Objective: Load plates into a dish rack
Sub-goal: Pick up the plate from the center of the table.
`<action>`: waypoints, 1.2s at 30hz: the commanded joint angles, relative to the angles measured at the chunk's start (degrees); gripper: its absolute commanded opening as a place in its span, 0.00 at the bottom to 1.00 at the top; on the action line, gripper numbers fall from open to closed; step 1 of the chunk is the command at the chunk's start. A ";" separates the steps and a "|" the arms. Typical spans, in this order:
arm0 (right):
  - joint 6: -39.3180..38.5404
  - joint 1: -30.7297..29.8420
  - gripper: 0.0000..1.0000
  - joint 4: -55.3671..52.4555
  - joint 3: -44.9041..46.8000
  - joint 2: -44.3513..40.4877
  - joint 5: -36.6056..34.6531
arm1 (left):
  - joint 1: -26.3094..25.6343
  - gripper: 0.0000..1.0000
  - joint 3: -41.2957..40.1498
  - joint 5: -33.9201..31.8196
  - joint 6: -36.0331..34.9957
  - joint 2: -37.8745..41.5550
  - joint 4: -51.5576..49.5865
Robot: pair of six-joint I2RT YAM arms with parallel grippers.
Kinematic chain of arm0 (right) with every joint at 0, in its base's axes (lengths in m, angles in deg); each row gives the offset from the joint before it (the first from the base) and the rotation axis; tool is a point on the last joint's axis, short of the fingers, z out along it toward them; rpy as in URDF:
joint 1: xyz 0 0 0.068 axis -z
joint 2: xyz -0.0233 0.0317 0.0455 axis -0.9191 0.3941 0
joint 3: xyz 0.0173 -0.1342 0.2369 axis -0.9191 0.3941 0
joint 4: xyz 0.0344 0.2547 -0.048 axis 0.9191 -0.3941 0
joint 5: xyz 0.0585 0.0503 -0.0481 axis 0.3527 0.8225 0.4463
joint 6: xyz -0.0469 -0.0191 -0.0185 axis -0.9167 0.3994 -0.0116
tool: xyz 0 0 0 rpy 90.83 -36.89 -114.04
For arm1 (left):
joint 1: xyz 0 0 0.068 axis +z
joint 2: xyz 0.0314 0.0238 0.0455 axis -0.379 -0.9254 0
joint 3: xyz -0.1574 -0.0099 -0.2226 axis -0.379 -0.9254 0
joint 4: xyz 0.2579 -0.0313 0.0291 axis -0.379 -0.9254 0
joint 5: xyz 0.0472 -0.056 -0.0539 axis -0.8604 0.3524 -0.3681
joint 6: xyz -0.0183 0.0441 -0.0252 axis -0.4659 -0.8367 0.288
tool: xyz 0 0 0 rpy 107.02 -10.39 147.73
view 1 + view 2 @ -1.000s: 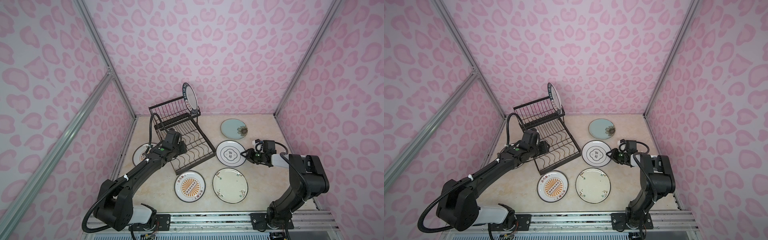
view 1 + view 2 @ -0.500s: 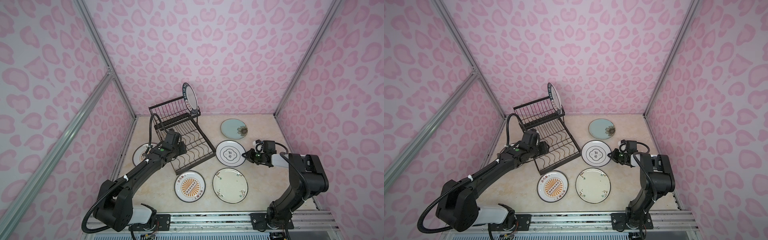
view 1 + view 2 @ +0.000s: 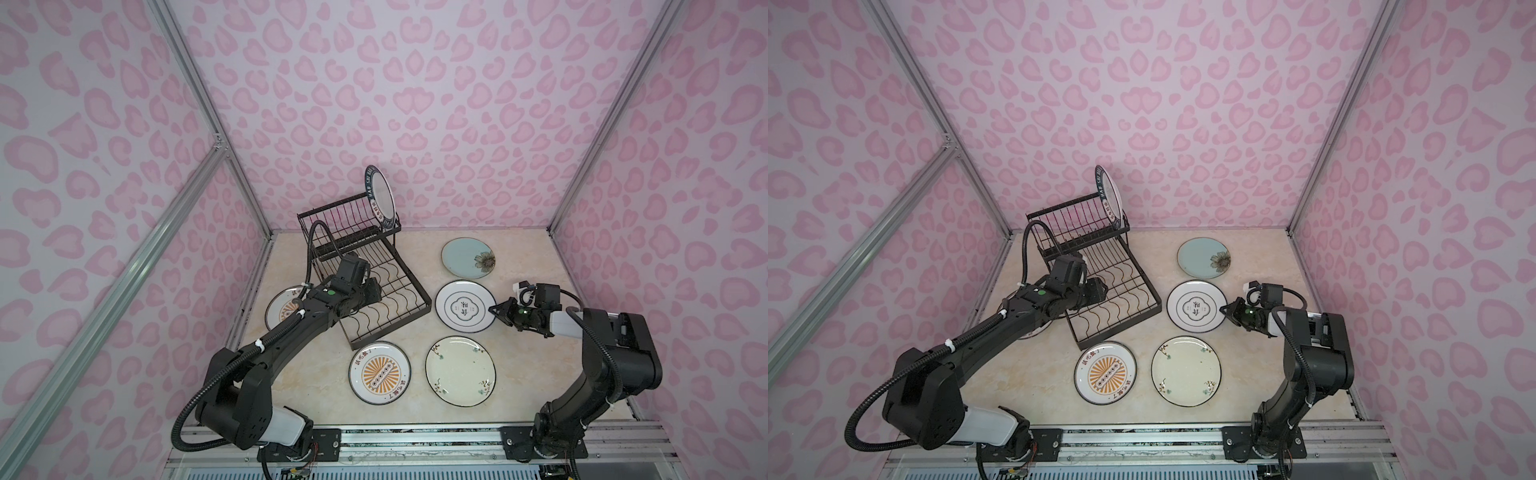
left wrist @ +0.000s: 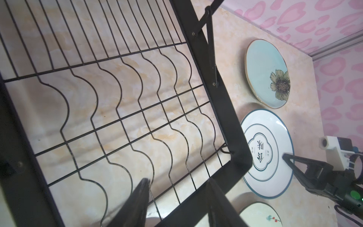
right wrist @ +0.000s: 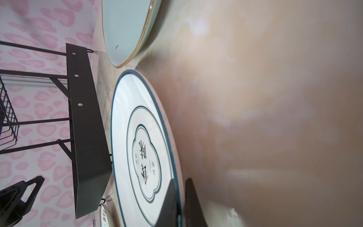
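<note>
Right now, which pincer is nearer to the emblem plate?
Right. The right pincer grips the rim of the emblem plate; the left pincer hovers open over the rack, apart from that plate.

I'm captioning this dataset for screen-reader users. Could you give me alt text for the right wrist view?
The right gripper is shut on the rim of the emblem plate, which lies on the table. Beyond it are a blue-green plate and the black dish rack.
</note>
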 commanded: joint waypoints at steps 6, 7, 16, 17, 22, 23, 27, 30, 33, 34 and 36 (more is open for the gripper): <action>0.72 1.76 0.00 0.97 0.86 -4.20 -0.74 | -0.92 0.51 2.85 1.30 1.56 -2.70 0.50; 0.70 1.88 0.00 0.55 0.55 -5.02 -0.84 | -1.04 0.51 3.16 1.36 1.73 -2.91 0.46; 0.45 1.93 0.00 -3.81 -2.27 -11.42 -0.41 | -1.49 0.51 3.39 3.08 2.33 -3.25 2.24; 0.53 1.87 0.00 -4.14 -2.43 -12.05 -0.23 | -1.49 0.51 3.36 3.33 2.44 -3.23 2.61; 1.18 1.01 0.00 -4.80 -3.46 -14.93 1.38 | -1.58 0.51 3.10 5.31 3.14 -2.94 4.83; 1.17 0.45 0.00 -5.18 -3.87 -15.22 1.43 | -1.66 0.51 3.10 5.52 3.15 -2.83 5.17; 1.52 -3.76 0.00 -5.33 -5.70 -15.62 1.17 | -1.67 0.51 2.43 7.02 3.32 -2.77 7.41; 3.39 -7.60 0.00 -3.13 -6.87 -15.02 1.22 | -1.67 0.50 1.50 8.56 3.79 -2.63 9.40; 5.56 -11.12 0.00 -0.45 -8.04 -13.72 1.30 | -1.66 0.50 -0.07 9.29 4.29 -1.67 11.92; 6.04 -12.73 0.00 0.11 -8.77 -13.15 1.26 | -1.65 0.50 -0.46 9.22 4.38 -1.32 12.41; 6.27 -15.42 0.00 0.54 -10.16 -11.91 0.98 | -1.67 0.50 -0.85 9.20 4.30 -0.80 12.82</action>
